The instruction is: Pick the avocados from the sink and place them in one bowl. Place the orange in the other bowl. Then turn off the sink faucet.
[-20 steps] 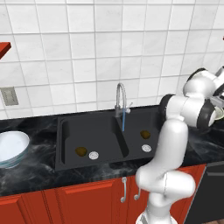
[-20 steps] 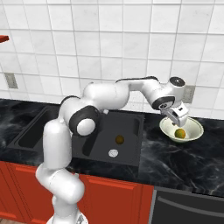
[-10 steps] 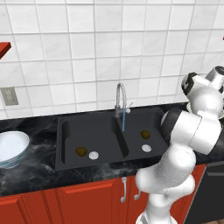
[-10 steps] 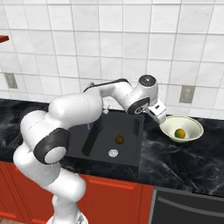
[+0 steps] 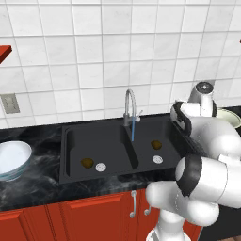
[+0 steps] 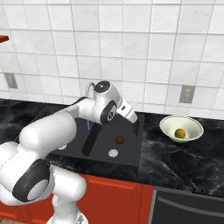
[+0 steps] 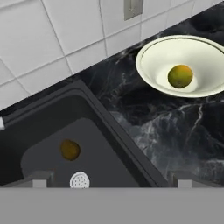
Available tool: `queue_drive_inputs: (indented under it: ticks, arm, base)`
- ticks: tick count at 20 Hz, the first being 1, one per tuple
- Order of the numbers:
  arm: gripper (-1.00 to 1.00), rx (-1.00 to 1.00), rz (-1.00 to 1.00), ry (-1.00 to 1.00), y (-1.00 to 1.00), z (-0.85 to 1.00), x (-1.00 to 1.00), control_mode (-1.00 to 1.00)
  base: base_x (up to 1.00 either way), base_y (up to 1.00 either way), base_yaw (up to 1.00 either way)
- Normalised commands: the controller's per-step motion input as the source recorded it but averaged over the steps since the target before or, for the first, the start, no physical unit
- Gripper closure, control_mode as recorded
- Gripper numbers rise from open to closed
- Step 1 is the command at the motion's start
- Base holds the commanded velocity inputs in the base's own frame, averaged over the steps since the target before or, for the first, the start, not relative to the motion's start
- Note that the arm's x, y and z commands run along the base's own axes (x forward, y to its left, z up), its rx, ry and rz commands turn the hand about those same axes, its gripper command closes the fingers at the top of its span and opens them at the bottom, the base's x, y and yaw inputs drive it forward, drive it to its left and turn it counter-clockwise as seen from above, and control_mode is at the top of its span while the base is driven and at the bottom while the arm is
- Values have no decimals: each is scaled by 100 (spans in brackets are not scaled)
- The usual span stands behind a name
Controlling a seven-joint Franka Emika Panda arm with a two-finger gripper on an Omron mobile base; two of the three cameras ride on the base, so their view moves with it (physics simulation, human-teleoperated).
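Arm folded over sink (image 6: 131, 151) rt edge — pincer (image 7: 107, 177) apparently open, empty, above avocado (image 7: 70, 149).

From my right base camera I see the small round yellowish-gold orange (image 6: 179, 133) lying inside the cream-white bowl with a greenish-grey rim (image 6: 192, 124), which stands on the black marbled counter (image 6: 183, 157) to the right of the black sink (image 6: 131, 153). One dark brown-olive oval avocado (image 6: 119, 139) sits in the basin, just above the small white round drain (image 6: 113, 153). The white arm (image 6: 83, 118) stretches over the sink.
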Motion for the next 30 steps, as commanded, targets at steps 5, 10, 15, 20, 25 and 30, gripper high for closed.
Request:
queue_drive_inputs:
  ticks: [5,10,15,20,25,30]
  arm:
    - [-100,-9,11,4,26,-25,1,-100]
    - [-100,-1,23,0,12,-34,10,-100]
    - [-100,-2,24,0,20,-34,11,-100]
    - [-100,-6,18,1,16,-40,0,-100]
    - [-100,-8,7,8,32,-28,19,-100]
    - [-100,-7,3,9,29,-23,31,-100]
  base:
    - [0,0,0]
    - [0,0,0]
    - [0,0,0]
    - [0,0,0]
    - [0,0,0]
    - [0,0,0]
